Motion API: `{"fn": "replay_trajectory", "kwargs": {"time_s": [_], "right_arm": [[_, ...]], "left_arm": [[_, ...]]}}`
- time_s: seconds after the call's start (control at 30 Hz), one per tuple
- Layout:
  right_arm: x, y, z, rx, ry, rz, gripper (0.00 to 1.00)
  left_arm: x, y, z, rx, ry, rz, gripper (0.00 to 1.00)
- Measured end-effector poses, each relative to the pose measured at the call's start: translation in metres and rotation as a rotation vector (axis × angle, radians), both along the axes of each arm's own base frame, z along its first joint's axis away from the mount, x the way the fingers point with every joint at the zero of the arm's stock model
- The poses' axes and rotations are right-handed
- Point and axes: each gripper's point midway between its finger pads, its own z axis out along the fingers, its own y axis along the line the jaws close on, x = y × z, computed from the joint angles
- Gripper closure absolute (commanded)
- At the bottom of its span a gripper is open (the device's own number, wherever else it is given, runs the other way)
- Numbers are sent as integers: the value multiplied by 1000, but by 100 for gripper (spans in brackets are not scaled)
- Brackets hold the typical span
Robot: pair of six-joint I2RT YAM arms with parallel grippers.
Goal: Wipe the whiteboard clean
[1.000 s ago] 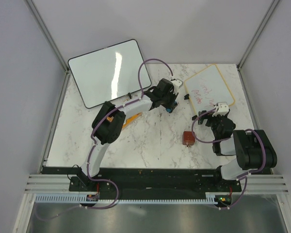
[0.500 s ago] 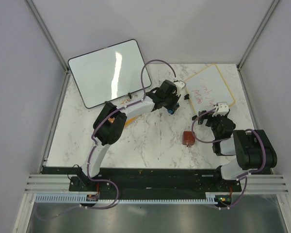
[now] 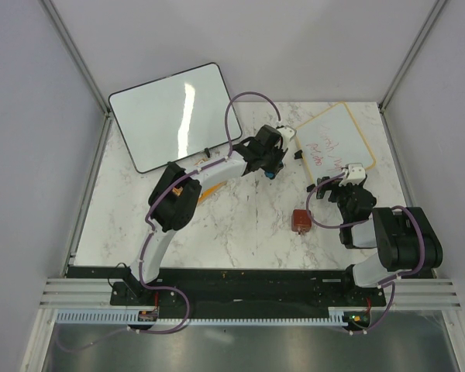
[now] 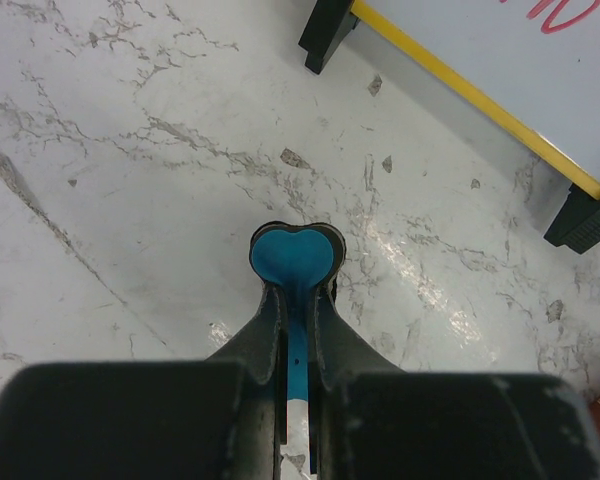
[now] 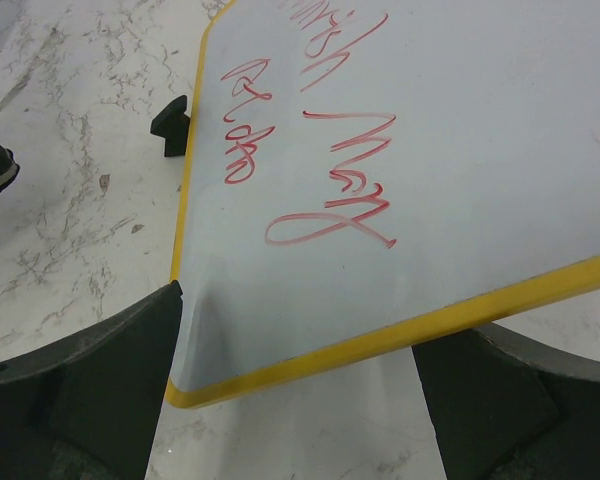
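Observation:
The small whiteboard (image 3: pixel 333 138) with a yellow frame and red handwriting stands at the back right on black clip feet (image 3: pixel 297 155). It fills the right wrist view (image 5: pixel 380 150). My right gripper (image 3: pixel 355 166) is open at the board's near corner, and in its wrist view (image 5: pixel 300 335) the jaws stand wide apart, one on each side of that corner. My left gripper (image 3: pixel 270 170) is shut on a blue eraser (image 4: pixel 296 255) held just over the marble, left of the board. The board's frame (image 4: pixel 480 100) crosses the top right of the left wrist view.
A larger blank black-framed whiteboard (image 3: pixel 174 115) leans at the back left. A small red-brown object (image 3: pixel 301 221) lies on the marble table (image 3: pixel 240 232) between the arms. An orange thing (image 3: pixel 211 188) shows under the left arm. Grey walls enclose the table.
My left gripper with the blue eraser has risen slightly. The right arm and the board have not moved.

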Motion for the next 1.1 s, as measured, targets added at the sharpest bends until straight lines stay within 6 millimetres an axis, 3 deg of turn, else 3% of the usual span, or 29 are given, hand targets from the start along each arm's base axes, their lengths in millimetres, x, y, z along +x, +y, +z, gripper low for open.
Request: {"fn": "replay_trajectory", "kwargs": {"time_s": [0.27,0.77,1.1], "right_arm": [[-3,2,3,-9,-23,16,2],[-34,3,-20,-14,31,21,2],[-33,1,-20,-15,29,7,2]], "left_arm": [[1,3,0,14,-5,10,98],[10,5,9,16,-34,38,98],[11,7,8,20,-31,43,98]]}}
